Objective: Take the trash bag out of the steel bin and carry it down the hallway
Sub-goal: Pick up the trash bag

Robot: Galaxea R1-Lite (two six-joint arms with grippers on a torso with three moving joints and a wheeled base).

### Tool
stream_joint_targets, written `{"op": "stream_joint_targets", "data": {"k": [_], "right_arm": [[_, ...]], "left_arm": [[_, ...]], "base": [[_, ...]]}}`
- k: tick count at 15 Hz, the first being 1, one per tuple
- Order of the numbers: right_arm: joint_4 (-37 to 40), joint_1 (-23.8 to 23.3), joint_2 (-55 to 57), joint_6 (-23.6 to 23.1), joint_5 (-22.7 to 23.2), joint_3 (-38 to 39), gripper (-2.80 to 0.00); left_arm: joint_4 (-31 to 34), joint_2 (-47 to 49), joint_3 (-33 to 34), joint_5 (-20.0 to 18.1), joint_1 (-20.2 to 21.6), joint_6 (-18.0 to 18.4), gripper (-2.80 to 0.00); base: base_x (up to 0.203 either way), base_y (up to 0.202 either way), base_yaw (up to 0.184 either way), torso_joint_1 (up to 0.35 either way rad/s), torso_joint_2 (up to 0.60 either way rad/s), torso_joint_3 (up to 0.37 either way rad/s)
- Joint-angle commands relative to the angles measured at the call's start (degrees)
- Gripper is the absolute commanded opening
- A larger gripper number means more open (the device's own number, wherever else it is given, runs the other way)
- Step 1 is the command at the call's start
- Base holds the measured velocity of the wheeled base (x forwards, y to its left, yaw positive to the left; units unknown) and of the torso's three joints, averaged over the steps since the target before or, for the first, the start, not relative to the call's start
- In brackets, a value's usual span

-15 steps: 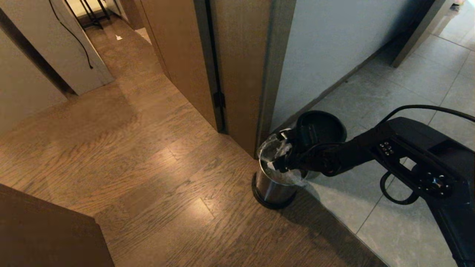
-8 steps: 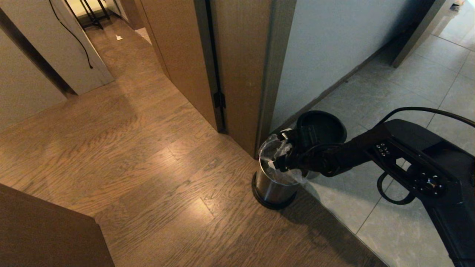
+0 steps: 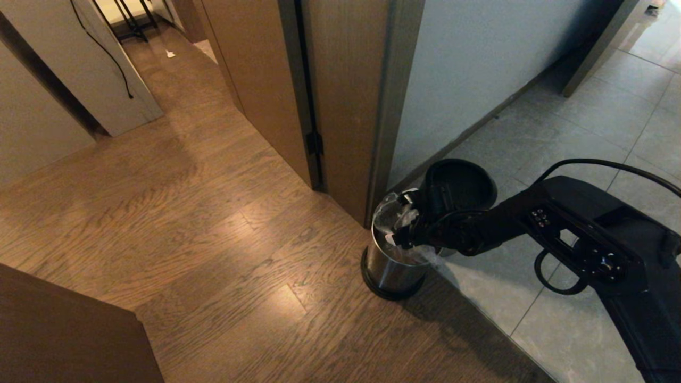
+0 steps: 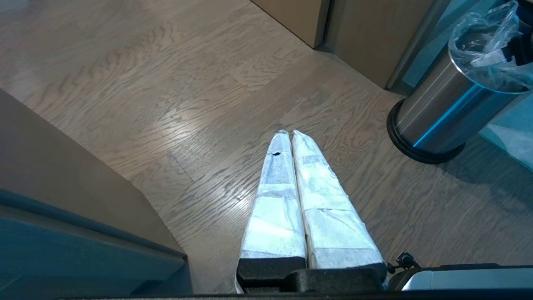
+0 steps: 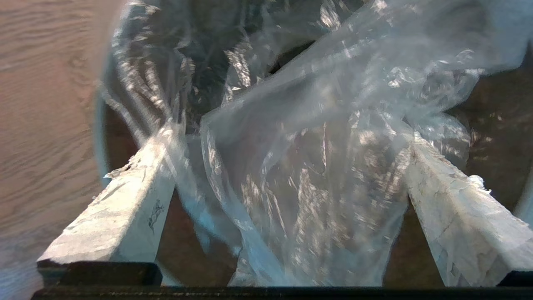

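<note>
Right wrist view | right gripper (image 5: 266, 183) spread wide around trash bag (image 5: 316, 166) | left gripper (image 4: 287, 137) closed | no legible writing

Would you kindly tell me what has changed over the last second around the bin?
The right arm's elbow has sunk and drawn in, while the right gripper stays over the steel bin, fingers wide apart around the trash bag. Nothing gripped. Bin, bag and lid unmoved; left gripper parked shut.

My head view looks steeply down across the floor (image 3: 213, 255). My left wrist view sits low and also catches the steel bin (image 4: 441, 112); my right wrist view seems pressed close over its mouth.
</note>
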Motion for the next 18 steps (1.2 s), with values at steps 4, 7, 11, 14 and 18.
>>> {"op": "stream_joint_targets", "data": {"k": [4,7,11,14,18], "right_arm": [[0.18,0.08,2.19,-0.06,0.56,-0.94,0.00],[-0.25,0.24,3.95,-0.26,0.57,-2.76,0.00],[-0.41,0.25,5.09,-0.34,0.24,-3.94,0.00],[-0.71,0.25,5.65,-0.36,0.36,-4.55,0.00],[-0.80,0.34,5.91,-0.53,0.62,-4.81,-2.80]], "left_arm": [[-0.01,0.00,0.00,0.01,0.00,0.00,-2.80],[-0.01,0.00,0.00,0.02,0.00,0.00,-2.80],[-0.01,0.00,0.00,0.07,0.00,0.00,-2.80],[-0.01,0.00,0.00,0.01,0.00,0.00,-2.80],[-0.01,0.00,0.00,0.01,0.00,0.00,-2.80]], "base": [[0.000,0.000,0.000,0.000,0.00,0.000],[0.000,0.000,0.000,0.000,0.00,0.000],[0.000,0.000,0.000,0.000,0.00,0.000],[0.000,0.000,0.000,0.000,0.00,0.000],[0.000,0.000,0.000,0.000,0.00,0.000]]}}
